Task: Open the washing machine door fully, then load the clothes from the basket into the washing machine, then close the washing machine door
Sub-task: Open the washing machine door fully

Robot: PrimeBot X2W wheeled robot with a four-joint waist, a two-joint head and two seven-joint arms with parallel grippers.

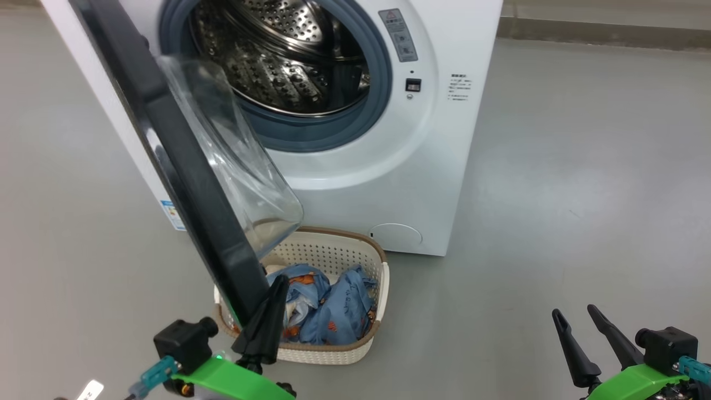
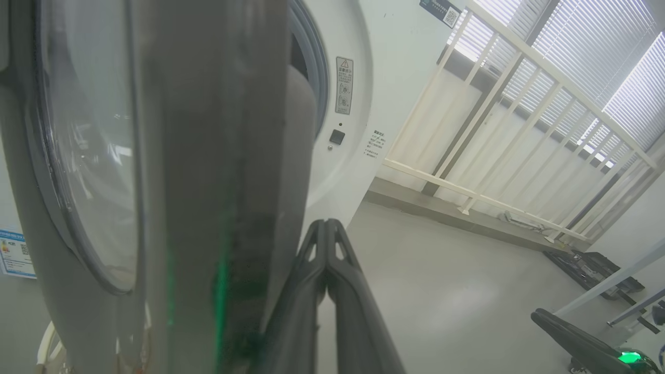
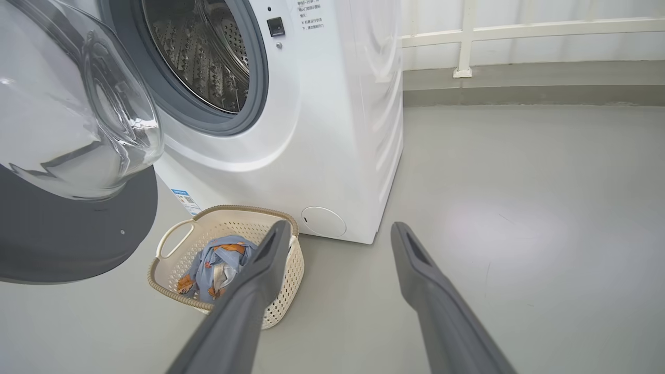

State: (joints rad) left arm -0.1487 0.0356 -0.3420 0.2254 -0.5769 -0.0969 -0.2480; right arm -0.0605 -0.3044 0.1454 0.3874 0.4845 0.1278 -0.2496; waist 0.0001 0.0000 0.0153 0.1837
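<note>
At lower left of the head view, the left gripper [image 1: 279, 284], its fingers pressed together, sits just beside the lower edge of the washing machine door [image 1: 183, 178], which stands swung out from the washing machine [image 1: 444, 166]. Below centre, the basket [image 1: 339, 250] holds the clothes [image 1: 333, 316] on the floor [image 1: 555, 194] before the machine. At lower right, the right gripper [image 1: 573, 312] hovers with fingers spread, empty.

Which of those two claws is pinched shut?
The left gripper, closed to a point beside the washing machine door; the right gripper stands spread open.
</note>
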